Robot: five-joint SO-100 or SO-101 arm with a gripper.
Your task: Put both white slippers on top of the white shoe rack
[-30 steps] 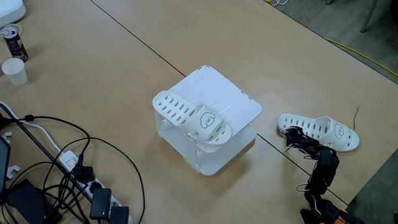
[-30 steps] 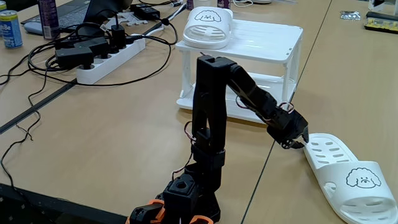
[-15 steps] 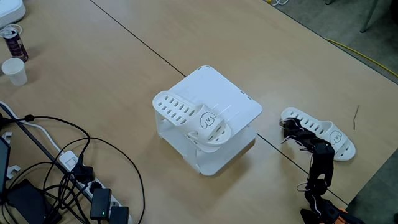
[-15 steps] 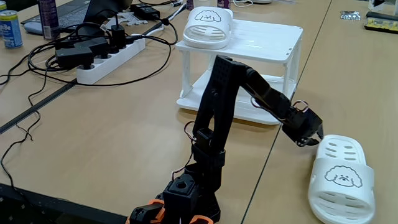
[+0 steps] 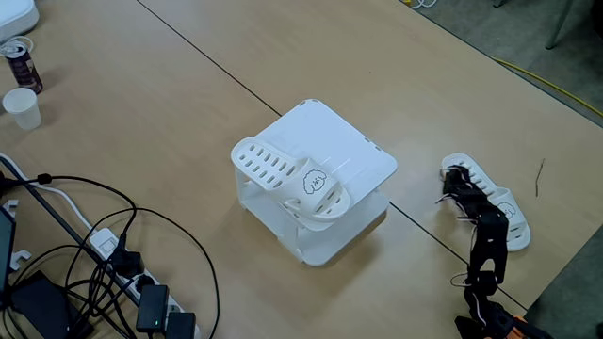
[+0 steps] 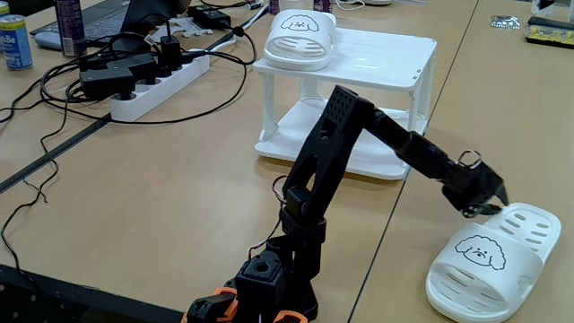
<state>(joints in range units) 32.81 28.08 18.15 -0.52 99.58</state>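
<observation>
Fixed views both give you the boxy white plastic two-tier shoe rack (image 5: 363, 155) (image 6: 395, 49) standing on the tan wooden worktop (image 5: 188, 122) (image 6: 161, 197). One white rubbery slotted slipper with a small black cartoon face (image 5: 292, 181) (image 6: 300, 38) already lies on the rack's flat top, along one edge and partly overhanging it. The second white slipper (image 5: 492, 200) (image 6: 489, 260) lies on the worktop, off to the right of the rack in both fixed views and apart from it. Your black arm reaches out from its base away from the rack, and the black end effector (image 5: 459, 179) (image 6: 484, 193) sits at the upper rim of that second slipper, touching it. You cannot tell from either view whether the fingers are spread or closed on the slipper's edge.
</observation>
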